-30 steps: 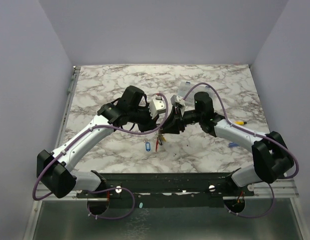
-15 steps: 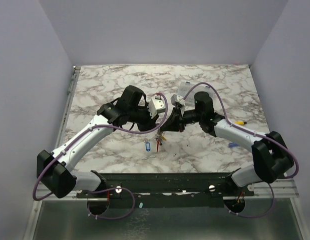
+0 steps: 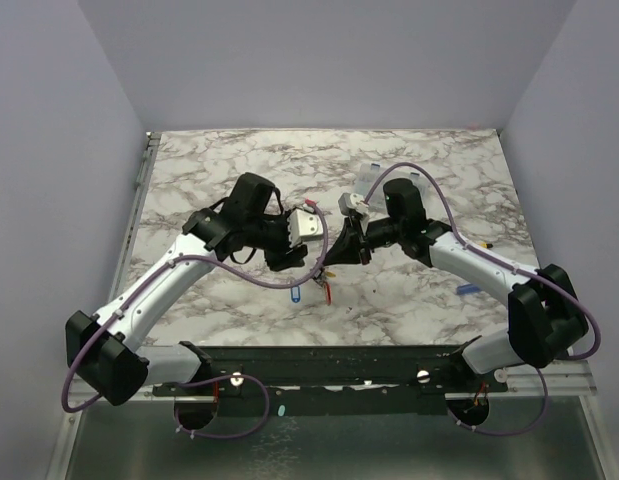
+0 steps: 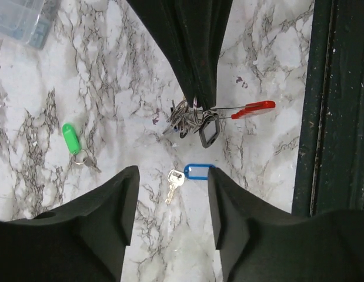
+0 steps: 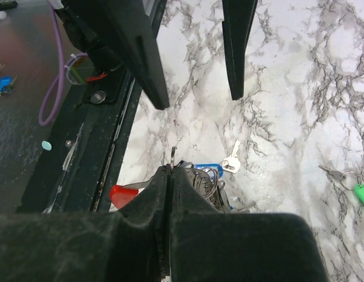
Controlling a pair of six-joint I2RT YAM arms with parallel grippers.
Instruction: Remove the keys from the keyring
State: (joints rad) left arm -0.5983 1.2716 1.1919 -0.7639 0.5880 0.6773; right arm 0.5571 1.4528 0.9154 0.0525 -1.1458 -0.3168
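Top external: left claw (image 3: 294, 262) back (jaws parted)

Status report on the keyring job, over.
Left gripper open, empty. Right gripper shut on keyring, red-tagged key attached. Blue-tagged key, green-tagged key loose on table. Nothing blocking.

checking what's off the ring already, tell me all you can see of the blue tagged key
The blue-tagged key is a small silver metal key joined to an oval blue plastic tag with a pale insert. It lies flat and loose on the marble table, apart from the keyring bunch pinched by the right gripper, nothing gripping it.
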